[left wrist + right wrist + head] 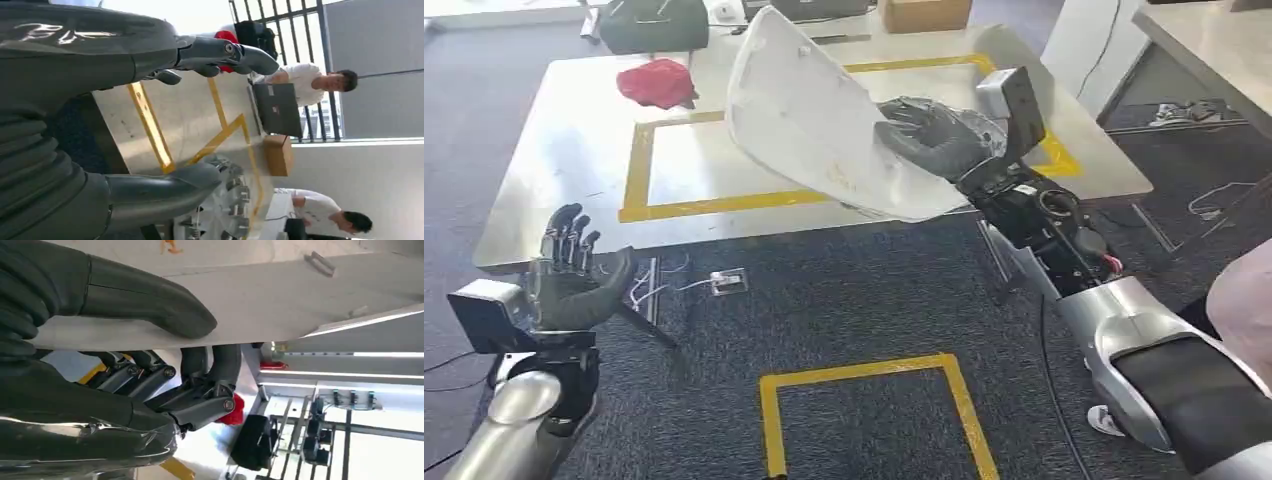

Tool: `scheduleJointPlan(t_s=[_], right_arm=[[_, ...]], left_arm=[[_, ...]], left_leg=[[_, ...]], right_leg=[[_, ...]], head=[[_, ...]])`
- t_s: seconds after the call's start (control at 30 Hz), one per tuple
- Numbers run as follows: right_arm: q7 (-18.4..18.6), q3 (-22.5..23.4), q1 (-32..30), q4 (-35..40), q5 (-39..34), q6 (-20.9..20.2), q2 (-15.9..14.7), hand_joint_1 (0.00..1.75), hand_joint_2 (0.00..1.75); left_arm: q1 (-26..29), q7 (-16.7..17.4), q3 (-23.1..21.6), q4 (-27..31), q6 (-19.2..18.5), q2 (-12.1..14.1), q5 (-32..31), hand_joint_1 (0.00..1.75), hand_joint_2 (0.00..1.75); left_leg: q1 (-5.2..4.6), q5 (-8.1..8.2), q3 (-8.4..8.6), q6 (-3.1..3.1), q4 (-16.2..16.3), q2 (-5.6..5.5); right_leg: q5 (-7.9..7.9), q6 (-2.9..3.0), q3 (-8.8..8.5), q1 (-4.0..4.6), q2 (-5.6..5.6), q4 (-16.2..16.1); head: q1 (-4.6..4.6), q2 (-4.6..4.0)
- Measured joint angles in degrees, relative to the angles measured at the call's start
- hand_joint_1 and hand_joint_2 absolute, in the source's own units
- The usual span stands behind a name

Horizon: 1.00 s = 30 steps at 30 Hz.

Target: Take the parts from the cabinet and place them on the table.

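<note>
While the right hand (934, 135) is up over the near edge of the table (574, 150), it's got a firm hold of a big white panel (814, 120), a curved, shell-like piece of plastic. From the head view the dark fingers wrap over the panel's right side, and the panel tilts up and away, with its lower edge hanging just past the table's front edge and the rest of it over the yellow tape rectangle (639, 165) on the tabletop. The right wrist view backs that up: the thick thumb (150, 295) presses on one face of the panel (280, 295) and the fingers (200, 390) curl under the other, so it's pinched between them. Can't tell if the panel touches the table anywhere; it looks held clear of it.

Over on the other side, the left hand (574, 270) is held low in front of the table, well apart from the panel, palm up-ish with fingers spread and nothing in it. Left wrist view shows the same thing, thumb (160, 187) and fingers (225, 52) wide apart with just table between them.

Other stuff: a red cloth (657, 82) sits on the far left part of the table, beside a dark bag (654, 22), and there's a cardboard box (924, 14) on the far side. Another yellow tape square (864, 410) is on the dark carpet in front of the robot. Two people (310, 80) in white tops are sitting past the table in the left wrist view, one at a laptop (277, 107).
</note>
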State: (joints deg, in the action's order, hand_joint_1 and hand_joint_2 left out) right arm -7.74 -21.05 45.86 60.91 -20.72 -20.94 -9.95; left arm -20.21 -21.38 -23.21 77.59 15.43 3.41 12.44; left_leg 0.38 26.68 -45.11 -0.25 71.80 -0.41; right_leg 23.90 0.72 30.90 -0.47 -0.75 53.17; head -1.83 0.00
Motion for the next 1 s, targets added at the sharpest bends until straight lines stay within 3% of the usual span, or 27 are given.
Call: scheduleJointPlan(t_s=[0.07,0.1,0.13,0.2,0.27,0.3,0.33,0.4,0.43,0.47,0.5,0.53,0.57,0.6,0.63,0.7,0.73,0.8,0.83,0.93,0.97,1.0], right_arm=[[-0.1,0.2,0.5,-0.6,0.2,-0.2,0.0,1.75,1.75],[-0.1,0.2,0.9,-0.8,0.3,-0.2,-0.1,1.75,1.75],[-0.2,0.3,1.4,-1.3,0.4,-0.2,-0.1,1.75,1.75],[-0.2,0.3,1.6,-1.8,0.4,-0.2,-0.2,1.75,1.75],[-0.2,0.3,2.0,-2.3,0.4,-0.2,-0.3,1.75,1.75],[-0.2,0.4,1.9,-2.4,0.4,-0.2,-0.5,1.75,1.75],[-0.2,0.4,2.2,-2.5,0.4,-0.2,-0.5,1.75,1.75],[-0.7,0.4,2.6,-3.4,0.8,-0.4,-0.6,1.75,1.75],[-1.0,0.4,2.6,-3.9,1.2,-0.5,-0.6,1.75,1.75],[-1.4,0.3,2.6,-4.7,1.8,-0.7,-0.6,1.75,1.75],[-1.8,0.3,2.7,-5.4,2.0,-0.8,-0.6,1.75,1.75],[-2.3,0.3,2.8,-6.0,2.3,-0.9,-0.6,1.75,1.75],[-2.5,0.2,3.2,-6.6,2.9,-1.1,-0.6,1.75,1.75],[-3.0,0.2,3.4,-6.9,3.0,-1.2,-0.6,1.75,1.75],[-3.4,0.1,4.3,-8.4,3.5,-1.2,-0.6,1.75,1.75],[-3.6,-0.2,5.2,-9.6,4.0,-1.2,-0.6,1.75,1.75],[-3.7,-0.3,5.2,-9.9,4.0,-1.1,-0.6,1.75,1.75],[-3.9,-0.4,5.4,-10.4,4.3,-1.2,-0.5,1.75,1.75],[-4.0,-0.5,5.9,-10.8,4.3,-1.2,-0.5,1.75,1.75],[-4.1,-0.7,6.5,-11.9,4.6,-1.4,-0.5,1.75,1.75],[-4.1,-0.8,6.5,-12.3,4.6,-1.5,-0.5,1.75,1.75],[-4.1,-0.9,6.5,-12.7,4.7,-1.6,-0.4,1.75,1.75]], left_arm=[[-0.1,-0.1,0.1,0.0,0.0,0.0,0.0,0.0,1.75],[-0.2,-0.1,0.1,0.0,0.0,0.0,0.0,0.0,1.75],[-0.3,-0.1,0.2,0.0,0.0,0.0,0.0,0.0,1.75],[-0.4,-0.1,0.2,0.0,0.0,0.0,0.0,0.0,1.75],[-0.6,-0.2,0.2,0.0,0.0,0.1,0.0,0.0,1.75],[-0.6,-0.2,0.2,0.1,0.0,0.0,0.0,0.0,1.75],[-0.7,-0.2,0.2,0.1,0.0,0.0,0.0,0.0,1.75],[-0.8,-0.3,0.2,0.1,-0.2,0.0,0.0,0.0,1.75],[-0.7,-0.3,0.2,0.1,-0.2,0.0,0.0,0.0,1.75],[-0.7,-0.3,0.2,0.1,-0.2,0.0,0.1,0.0,1.75],[-0.7,-0.3,0.2,0.1,-0.2,0.0,0.1,0.0,1.75],[-0.8,-0.4,0.2,0.1,-0.1,-0.1,0.0,0.0,1.75],[-0.9,-0.6,0.2,0.1,0.0,-0.1,-0.2,0.0,1.75],[-0.9,-0.7,0.2,0.1,0.0,-0.2,-0.3,0.0,1.75],[-1.1,-0.8,0.2,0.1,0.0,-0.2,-0.5,0.0,1.75],[-1.4,-0.9,0.2,0.1,0.1,-0.3,-0.5,0.0,1.75],[-1.3,-0.9,0.2,0.1,0.1,-0.3,-0.5,0.0,1.75],[-1.4,-0.9,0.2,0.2,0.0,-0.3,-0.5,0.0,1.75],[-1.6,-0.9,0.2,0.2,0.0,-0.3,-0.5,0.0,1.75],[-1.3,-1.0,0.2,0.2,-0.2,-0.3,-0.4,0.0,1.75],[-1.1,-1.0,0.2,0.2,-0.2,-0.3,-0.4,0.0,1.75],[-1.1,-1.0,0.1,0.2,-0.2,-0.3,-0.4,0.0,1.75]], left_leg=[[-0.09,-6.74,4.68,0.73,-11.4,0.0],[-0.29,-8.89,6.76,1.29,-16.4,0.01],[-0.51,-7.62,7.96,1.22,-18.0,0.05],[-0.51,-7.29,7.94,1.2,-18.1,0.06],[-0.45,-7.03,8.53,1.84,-18.3,0.05],[-0.14,-7.02,8.99,1.97,-18.9,0.08],[0.02,-6.78,9.3,2.29,-19.0,0.13],[0.02,-6.14,9.97,2.48,-19.0,0.11],[0.03,-5.88,10.21,2.49,-18.9,0.09],[0.06,-5.42,10.65,2.43,-18.8,0.05],[0.12,-5.03,11.13,2.25,-18.7,-0.05],[0.18,-4.67,11.56,2.11,-18.7,-0.12],[0.2,-3.96,12.42,1.87,-18.5,-0.17],[0.24,-3.63,12.78,1.73,-18.4,-0.17],[-0.07,-3.02,13.16,1.27,-18.3,-0.21],[-0.03,-2.88,12.57,0.86,-17.8,-0.21],[0.0,-2.83,12.56,0.73,-18.0,-0.2],[0.15,-1.79,12.41,-0.12,-17.1,-0.13],[0.05,-0.75,11.11,-0.25,-14.3,-0.01],[0.12,3.52,2.23,-0.47,0.0,0.03],[0.11,3.38,-0.25,-0.43,2.6,0.03],[0.09,1.37,-0.84,-0.19,1.6,0.03]], right_leg=[[0.78,-0.21,-1.15,0.08,-0.06,0.0],[1.19,-0.39,-1.45,0.1,-0.06,0.0],[1.72,-0.81,-1.41,0.6,-0.22,0.2],[2.04,-1.28,-1.51,0.45,-0.19,0.1],[2.49,-1.89,-1.76,0.35,-0.18,-0.2],[3.38,-2.22,-0.83,0.2,0.12,1.5],[4.61,-2.46,0.25,0.22,0.25,4.2],[8.66,-2.91,6.3,0.0,0.25,15.5],[9.39,-3.04,8.17,-0.1,0.26,18.5],[9.21,-3.26,10.37,-0.25,0.27,21.0],[7.02,-3.34,10.58,-0.33,0.32,19.4],[4.53,-3.45,9.71,-0.4,0.37,16.6],[-0.07,-3.42,7.01,-0.57,0.45,9.5],[-2.08,-3.44,5.81,-0.67,0.49,6.4],[-2.96,-3.46,3.74,-0.35,0.38,2.7],[-1.66,-2.31,2.7,-0.06,0.37,0.7],[-1.55,-2.11,2.77,0.0,0.27,0.9],[-1.24,-1.32,1.97,-0.47,0.19,0.5],[-0.96,-0.87,1.67,-0.48,0.23,0.5],[-0.24,-0.09,1.16,-0.23,0.26,0.5],[0.06,-0.01,0.86,-0.12,0.19,0.5],[0.39,-0.02,0.45,-0.02,0.07,0.5]], head=[[0.39,0.0],[0.5,0.0],[0.66,0.0],[0.28,0.0],[0.35,0.0],[0.26,0.0],[0.09,0.0],[-0.81,0.0],[-0.88,0.0],[-1.16,0.0],[-1.34,0.0],[-1.55,0.0],[-1.62,0.0],[-2.08,0.0],[-2.01,-0.02],[-2.19,0.0],[-2.01,0.0],[-1.69,0.0],[-1.29,0.0],[-0.44,0.0],[-0.15,0.0],[0.04,0.0]])
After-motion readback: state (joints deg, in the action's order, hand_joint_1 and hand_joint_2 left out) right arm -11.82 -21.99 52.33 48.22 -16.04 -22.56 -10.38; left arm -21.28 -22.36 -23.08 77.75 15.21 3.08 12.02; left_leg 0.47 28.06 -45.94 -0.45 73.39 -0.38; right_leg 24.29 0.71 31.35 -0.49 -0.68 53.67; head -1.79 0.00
